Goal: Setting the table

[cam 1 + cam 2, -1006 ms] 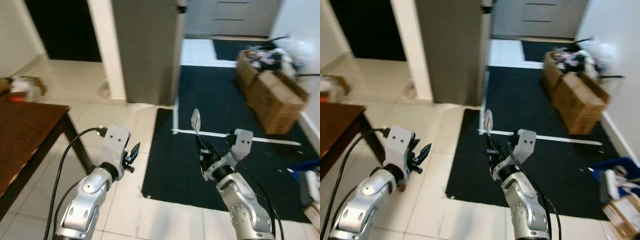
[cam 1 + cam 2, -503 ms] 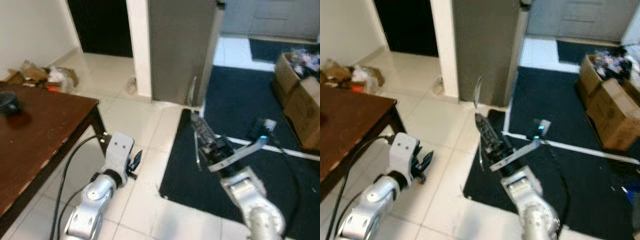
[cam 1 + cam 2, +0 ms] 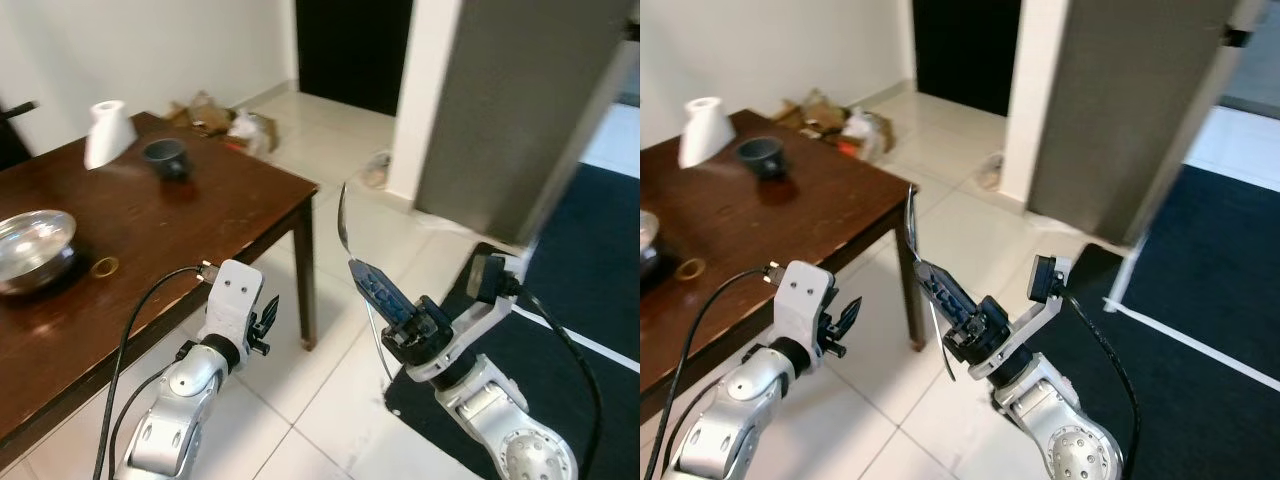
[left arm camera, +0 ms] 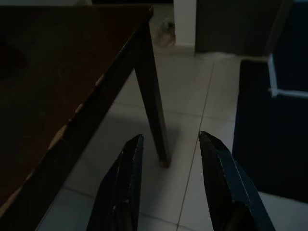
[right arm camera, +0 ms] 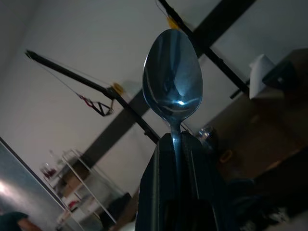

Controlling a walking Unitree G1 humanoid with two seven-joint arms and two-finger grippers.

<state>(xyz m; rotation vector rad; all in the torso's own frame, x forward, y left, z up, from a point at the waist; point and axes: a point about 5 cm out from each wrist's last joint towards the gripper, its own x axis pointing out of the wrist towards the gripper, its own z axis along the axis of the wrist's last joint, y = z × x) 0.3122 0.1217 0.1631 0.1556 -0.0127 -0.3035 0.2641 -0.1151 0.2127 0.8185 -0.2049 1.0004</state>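
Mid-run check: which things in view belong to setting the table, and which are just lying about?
Job:
spoon, clamped in the right pincer
table
metal bowl
dark cup

Lying about:
white cone-shaped thing on the table
small ring by the bowl
clutter on the floor by the wall
black rug
left pincer, open and idle

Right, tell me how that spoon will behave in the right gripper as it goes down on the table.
The spoon looks like polished metal, so probably stiff and light. The right gripper pinches only its thin handle, bowl up, so it may pivot or slip between the fingers. On the wooden table it would likely rock on its rounded bowl.
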